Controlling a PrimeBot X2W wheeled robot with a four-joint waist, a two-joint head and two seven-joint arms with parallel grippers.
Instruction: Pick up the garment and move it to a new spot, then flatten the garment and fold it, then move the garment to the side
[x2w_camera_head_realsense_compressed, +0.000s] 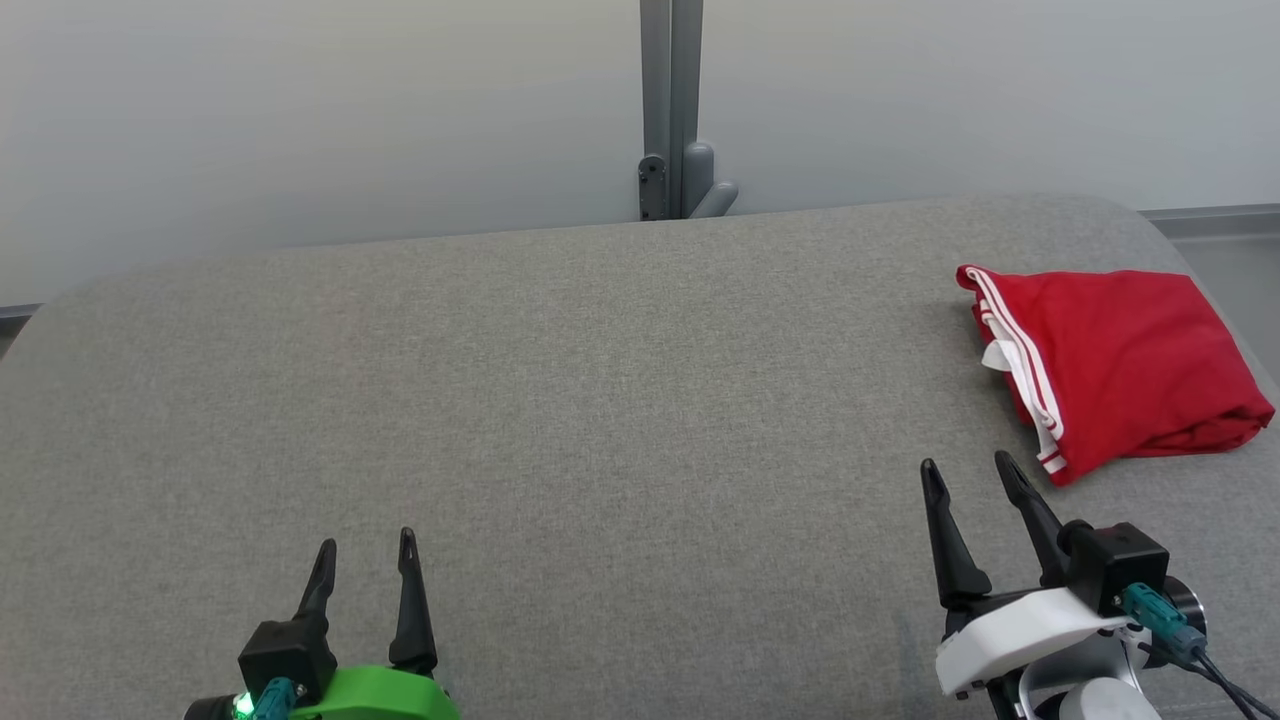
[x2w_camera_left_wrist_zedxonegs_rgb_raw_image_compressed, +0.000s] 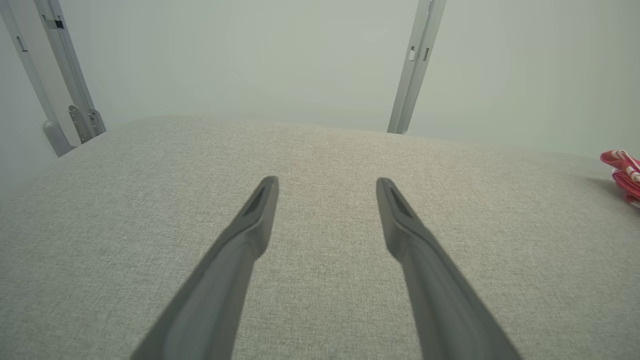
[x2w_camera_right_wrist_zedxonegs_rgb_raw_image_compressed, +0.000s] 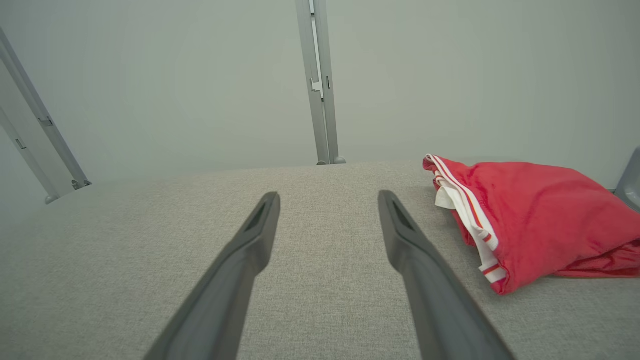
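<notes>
The left gripper (x2w_camera_head_realsense_compressed: 367, 540) wears a bright green mount (x2w_camera_head_realsense_compressed: 385, 695) (a green light (x2w_camera_head_realsense_compressed: 243, 706) glows beside it), the right gripper (x2w_camera_head_realsense_compressed: 966, 460) a white one, each with 2 tapering black fingers (x2w_camera_head_realsense_compressed: 948, 540) and a teal plug (x2w_camera_head_realsense_compressed: 1150, 607).

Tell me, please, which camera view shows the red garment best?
The head view: the whole folded red garment lies uncovered on the grey surface. The right wrist view shows it larger, but the frame's edge cuts its right end. The left wrist view catches a small striped corner.
</notes>
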